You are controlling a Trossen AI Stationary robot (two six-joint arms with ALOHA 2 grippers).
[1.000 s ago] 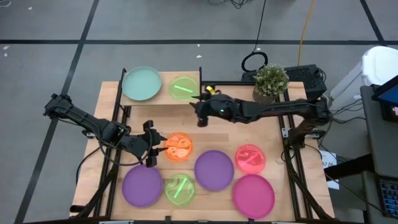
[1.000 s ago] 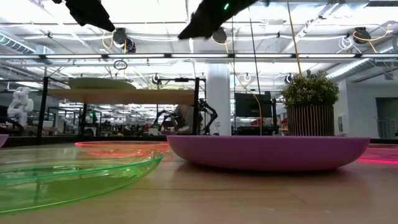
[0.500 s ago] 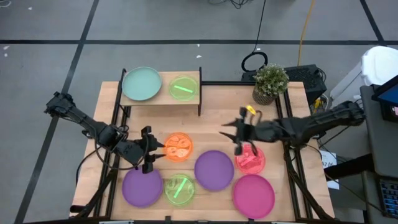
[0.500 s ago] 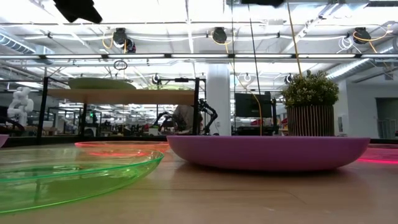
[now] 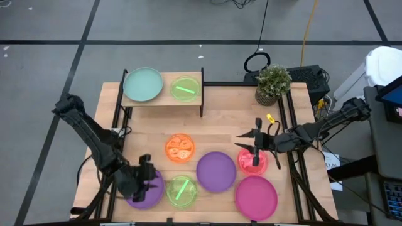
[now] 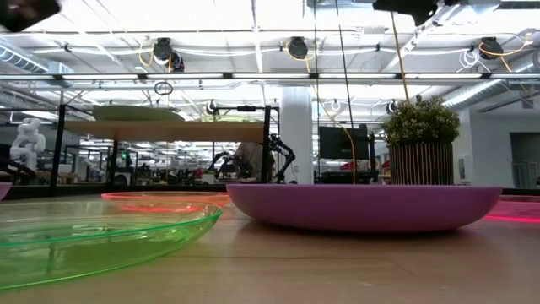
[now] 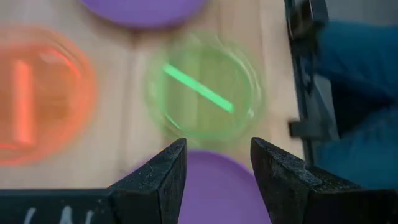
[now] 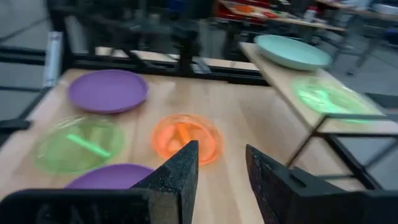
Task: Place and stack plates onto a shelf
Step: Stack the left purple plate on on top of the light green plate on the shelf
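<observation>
- On the small light-wood shelf (image 5: 162, 99) at the table's far edge, a pale teal plate (image 5: 142, 84) and a translucent green plate (image 5: 185, 88) are seen side by side.
- The left gripper (image 5: 146, 182) is held over the near-left purple plate (image 5: 152, 191), fingers spread, nothing pinched.
- The right gripper (image 5: 256, 145) is held above the red-pink plate (image 5: 251, 163), fingers parted, empty.
- A potted plant (image 5: 272, 83) is stood beside the shelf.

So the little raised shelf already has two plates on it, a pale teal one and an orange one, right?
Not quite. The shelf does hold two plates, but beside the pale teal plate sits a translucent green plate, not an orange one. The orange plate lies down on the table. The high view shows this.
</observation>
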